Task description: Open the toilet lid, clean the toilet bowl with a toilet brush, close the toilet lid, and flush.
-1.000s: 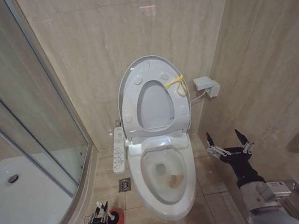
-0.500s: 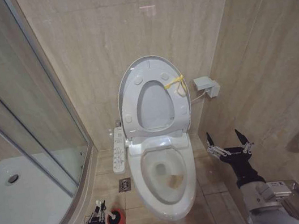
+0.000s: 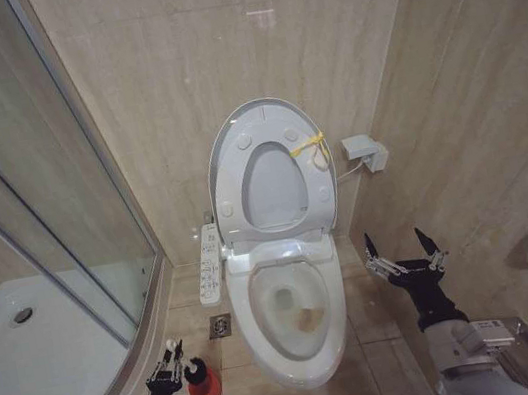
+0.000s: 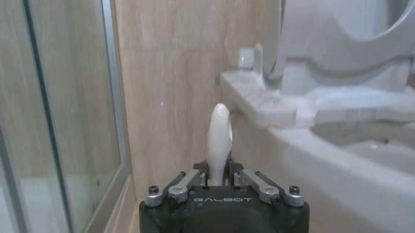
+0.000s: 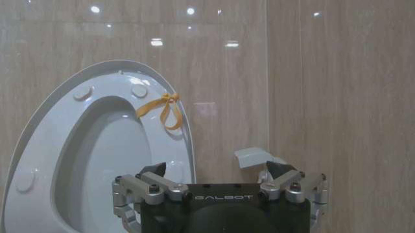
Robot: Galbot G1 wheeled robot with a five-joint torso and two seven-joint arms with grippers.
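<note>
Head view gives me one toilet bowl (image 3: 297,326), its one toilet lid (image 3: 269,170) raised against the wall, seat up with it. My left gripper (image 3: 171,366) has its jaws clamped on the one toilet brush (image 4: 218,138) handle, low beside the red holder (image 3: 204,388) on the floor. My right gripper (image 3: 403,255) hovers right of the bowl, jaws spread wide. One glass shower screen (image 3: 31,196) stands left.

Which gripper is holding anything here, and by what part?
Left gripper grips the toilet brush by its white handle; right gripper is open, holding nothing.
</note>
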